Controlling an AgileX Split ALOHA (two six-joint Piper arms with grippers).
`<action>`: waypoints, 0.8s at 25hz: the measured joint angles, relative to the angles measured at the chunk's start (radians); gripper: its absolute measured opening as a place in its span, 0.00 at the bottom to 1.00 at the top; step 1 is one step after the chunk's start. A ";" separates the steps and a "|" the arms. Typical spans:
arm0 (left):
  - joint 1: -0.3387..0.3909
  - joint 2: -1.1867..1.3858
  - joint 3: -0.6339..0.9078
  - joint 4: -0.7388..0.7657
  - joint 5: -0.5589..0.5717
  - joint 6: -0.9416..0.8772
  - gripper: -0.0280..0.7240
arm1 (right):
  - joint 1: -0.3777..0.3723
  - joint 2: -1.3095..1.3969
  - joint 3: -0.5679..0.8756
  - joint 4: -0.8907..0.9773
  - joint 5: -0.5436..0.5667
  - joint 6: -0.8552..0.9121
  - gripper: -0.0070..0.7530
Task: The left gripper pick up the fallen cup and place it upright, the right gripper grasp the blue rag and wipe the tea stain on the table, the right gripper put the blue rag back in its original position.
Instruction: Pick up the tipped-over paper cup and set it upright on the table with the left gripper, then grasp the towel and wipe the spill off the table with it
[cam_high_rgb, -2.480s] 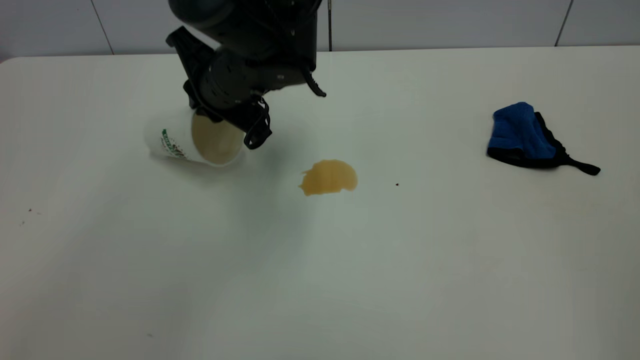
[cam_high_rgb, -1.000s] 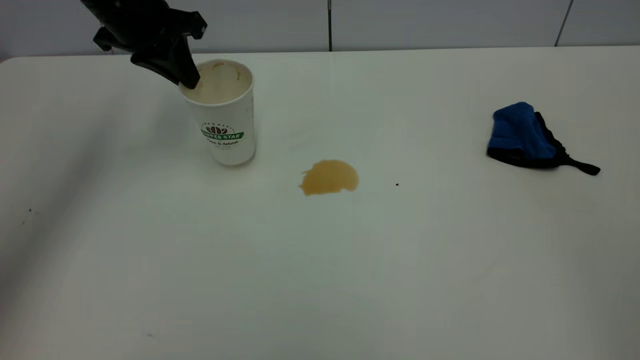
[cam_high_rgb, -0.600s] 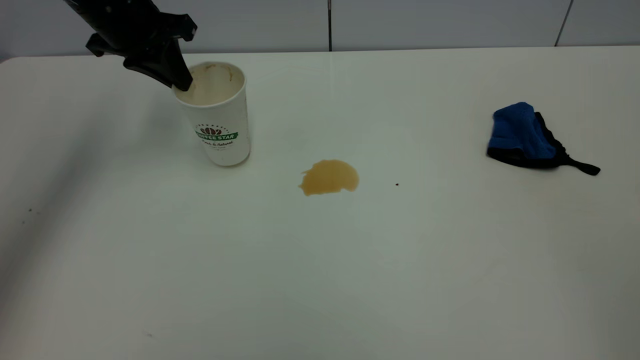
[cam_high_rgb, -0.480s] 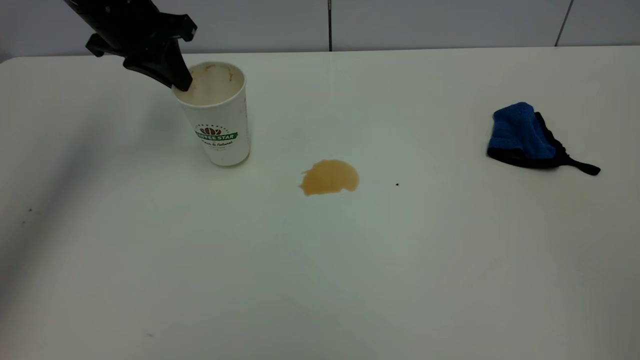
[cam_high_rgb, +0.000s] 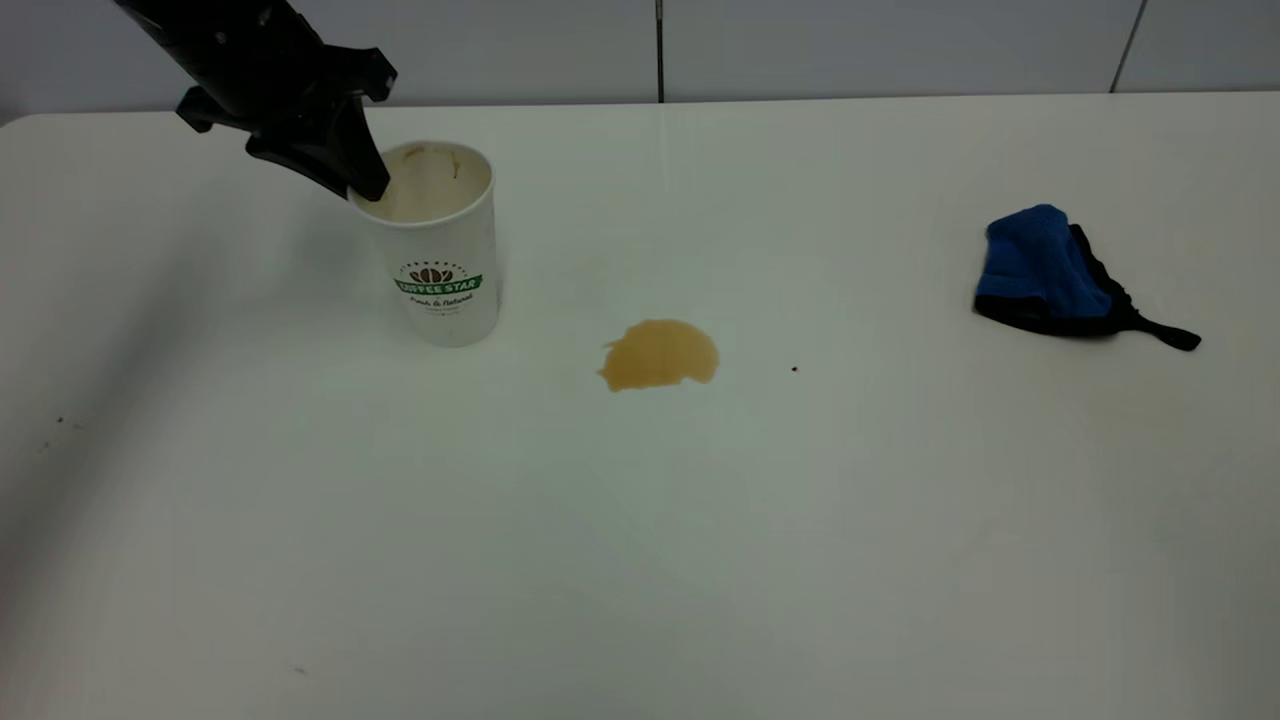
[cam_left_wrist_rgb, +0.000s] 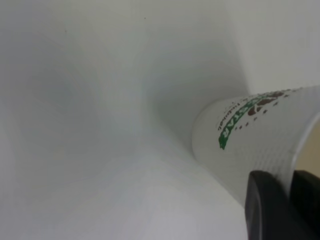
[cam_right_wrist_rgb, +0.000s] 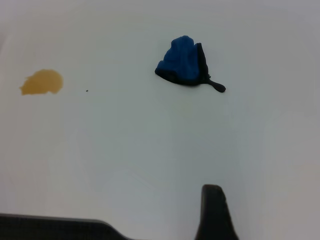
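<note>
I have the left gripper (cam_high_rgb: 365, 185) fingers opening around the rim of the cup (cam_high_rgb: 440, 260) to let go of it, upright on the surface (cam_high_rgb: 640, 520).

On your table (cam_high_rgb: 640, 560), the cup (cam_high_rgb: 440, 270) stands upright at left, the tea stain (cam_high_rgb: 659, 355) just right of it (slightly nearer the camera), the blue rag (cam_high_rgb: 1050, 275) far right.
</note>
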 joint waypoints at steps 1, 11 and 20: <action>0.000 0.000 0.000 0.000 0.000 0.000 0.24 | 0.000 0.000 0.000 0.000 0.000 0.000 0.74; 0.000 -0.044 -0.037 0.015 0.020 0.001 0.56 | 0.000 0.000 0.000 0.000 0.000 0.000 0.74; 0.000 -0.329 -0.094 0.289 0.255 -0.187 0.59 | 0.000 0.000 0.000 0.000 0.000 0.000 0.74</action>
